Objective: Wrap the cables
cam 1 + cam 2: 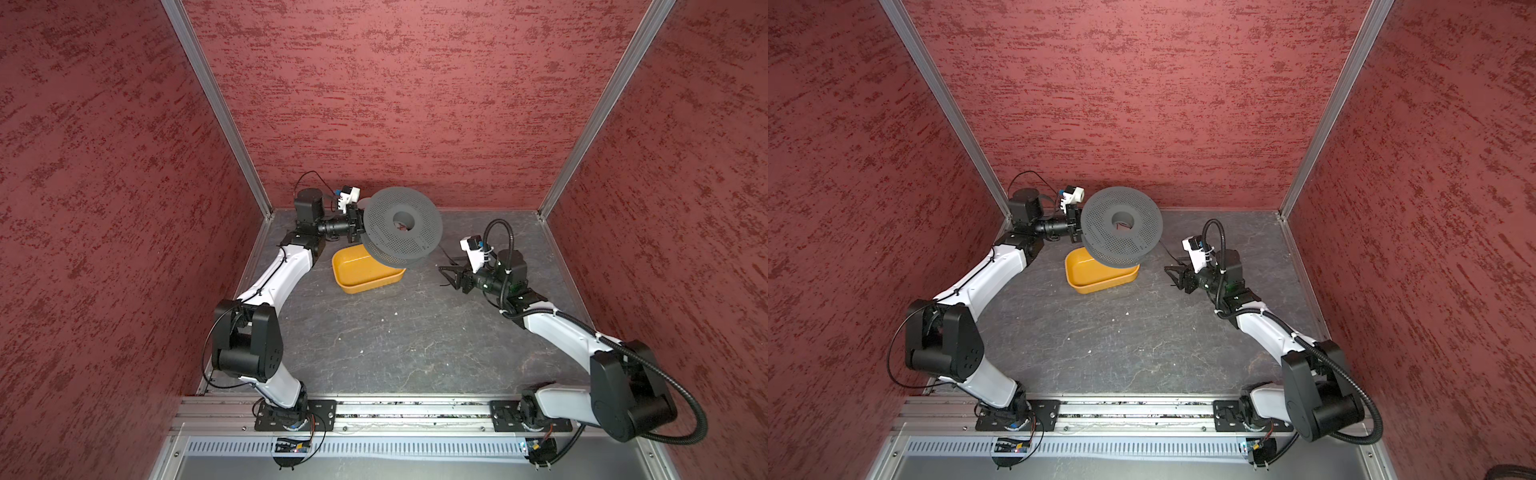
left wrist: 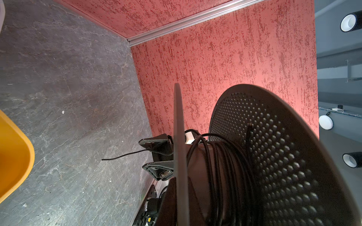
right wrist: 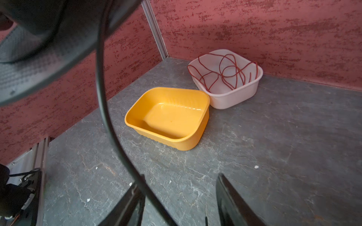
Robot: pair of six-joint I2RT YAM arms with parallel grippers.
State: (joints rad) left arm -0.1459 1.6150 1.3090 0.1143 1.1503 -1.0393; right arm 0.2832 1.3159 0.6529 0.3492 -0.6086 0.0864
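A grey perforated spool [image 1: 401, 226] [image 1: 1121, 232] hangs tilted over the floor. My left gripper [image 1: 355, 226] [image 1: 1075, 226] [image 2: 181, 199] is shut on the edge of one flange [image 2: 179, 137]. The thin black cable [image 2: 221, 166] is wound in several turns round the hub. A free strand [image 3: 101, 88] drops from the spool and passes between my right gripper's fingers, close beside one finger [image 3: 137, 187]. The strand's end [image 2: 121, 156] trails past the fingers. My right gripper [image 1: 446, 276] [image 1: 1171, 276] [image 3: 181, 176] is open, to the right of the spool.
A yellow tub [image 1: 353, 278] [image 1: 1088, 278] [image 3: 186, 144] stands partly under the spool. Behind it a white tub [image 3: 231, 99] holds a loose red cord [image 3: 225, 70]. Red walls close the back and both sides.
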